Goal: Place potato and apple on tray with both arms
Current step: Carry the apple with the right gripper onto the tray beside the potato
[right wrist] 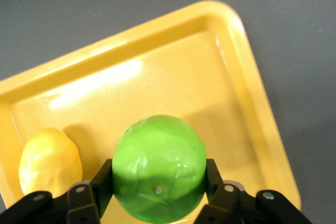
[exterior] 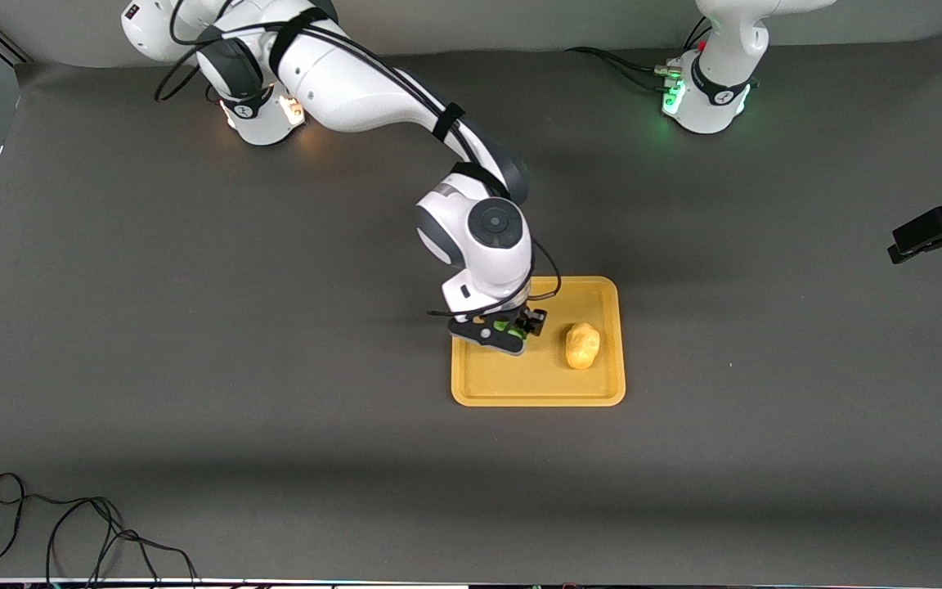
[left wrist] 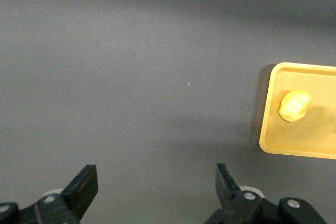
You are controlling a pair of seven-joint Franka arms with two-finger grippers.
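The orange-yellow tray (exterior: 538,384) lies mid-table. The yellow-tan potato (exterior: 582,345) lies on it toward the left arm's end. My right gripper (exterior: 510,331) is shut on the green apple (exterior: 507,327), low over the tray's right-arm end. I cannot tell whether the apple touches the tray. In the right wrist view the apple (right wrist: 159,174) sits between the fingers (right wrist: 102,182), with the potato (right wrist: 50,161) beside it on the tray (right wrist: 157,77). My left gripper (left wrist: 156,182) is open and empty, held high over bare table at the left arm's end (exterior: 908,241). It sees the potato (left wrist: 294,105) on the tray (left wrist: 299,142).
A loose black cable (exterior: 70,532) lies near the front edge at the right arm's end. The arm bases (exterior: 708,98) stand along the table's back edge. The table surface is dark grey all round the tray.
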